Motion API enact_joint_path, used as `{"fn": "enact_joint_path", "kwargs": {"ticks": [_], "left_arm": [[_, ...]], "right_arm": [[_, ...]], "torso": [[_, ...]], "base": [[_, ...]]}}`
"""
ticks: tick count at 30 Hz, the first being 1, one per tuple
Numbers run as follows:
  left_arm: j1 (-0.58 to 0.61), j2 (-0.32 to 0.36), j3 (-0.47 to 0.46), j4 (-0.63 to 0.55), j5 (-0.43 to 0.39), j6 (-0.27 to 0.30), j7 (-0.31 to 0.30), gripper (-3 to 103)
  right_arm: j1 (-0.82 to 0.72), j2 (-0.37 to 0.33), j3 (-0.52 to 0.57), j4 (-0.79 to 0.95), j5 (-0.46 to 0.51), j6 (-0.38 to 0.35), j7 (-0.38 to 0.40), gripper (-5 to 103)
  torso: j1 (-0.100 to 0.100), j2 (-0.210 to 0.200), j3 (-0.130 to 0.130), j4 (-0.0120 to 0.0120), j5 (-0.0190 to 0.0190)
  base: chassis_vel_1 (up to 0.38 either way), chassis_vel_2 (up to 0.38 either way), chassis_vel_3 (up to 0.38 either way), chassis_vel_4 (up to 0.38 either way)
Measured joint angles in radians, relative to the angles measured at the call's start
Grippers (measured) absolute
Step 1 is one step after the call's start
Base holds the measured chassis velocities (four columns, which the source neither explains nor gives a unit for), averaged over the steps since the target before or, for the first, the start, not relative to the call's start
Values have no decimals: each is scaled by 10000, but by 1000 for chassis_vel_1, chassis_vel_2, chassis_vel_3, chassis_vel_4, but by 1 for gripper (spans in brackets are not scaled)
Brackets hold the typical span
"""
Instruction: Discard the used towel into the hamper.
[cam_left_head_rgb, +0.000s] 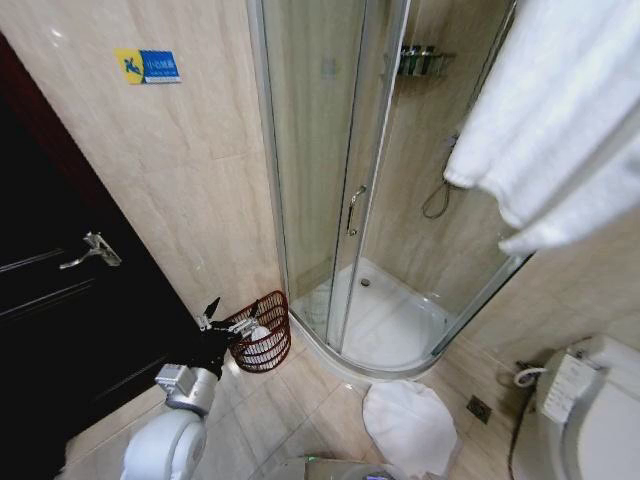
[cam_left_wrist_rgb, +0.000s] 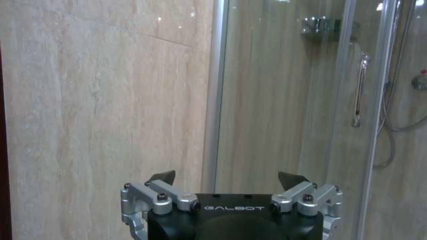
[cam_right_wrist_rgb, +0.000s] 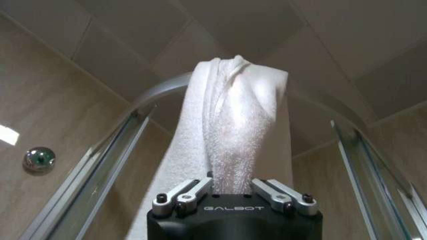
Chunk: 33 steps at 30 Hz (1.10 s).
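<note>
Fingers of the right gripper (cam_right_wrist_rgb: 232, 192) pinch a fold of the white towel (cam_right_wrist_rgb: 233, 130), held high, well above the hamper (cam_left_head_rgb: 265, 330). The left gripper (cam_left_head_rgb: 228, 318), fingers spread and empty, hovers just beside the hamper's rim. The terry cloth looks soft, limp and light; a bunched fold, as taken here, seems the surest hold.

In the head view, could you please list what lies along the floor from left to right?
Left end effector → hamper → shower tray → white towel on the floor → toilet.
</note>
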Motion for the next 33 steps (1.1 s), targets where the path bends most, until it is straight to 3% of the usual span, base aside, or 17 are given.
{"fn": "enact_joint_path", "kwargs": {"ticks": [7, 14, 33], "left_arm": [[0, 0, 1, 0, 0, 0, 1, 100], [0, 0, 0, 0, 0, 0, -1, 100], [1, 0, 0, 0, 0, 0, -1, 100]], "right_arm": [[-2152, -42, 1398, 472, 114, 151, -116, 8], [-3533, 475, 1838, 1031, -317, 455, -222, 8], [-7407, 2508, 2078, 1556, -3211, 1834, -1066, 8]], "torso": [[0, 0, 0, -2, 8], [0, -1, 0, -1, 4], [0, -1, 1, -2, 5]], "base": [[0, 0, 0, 0], [0, 0, 0, 0], [0, 0, 0, 0]]}}
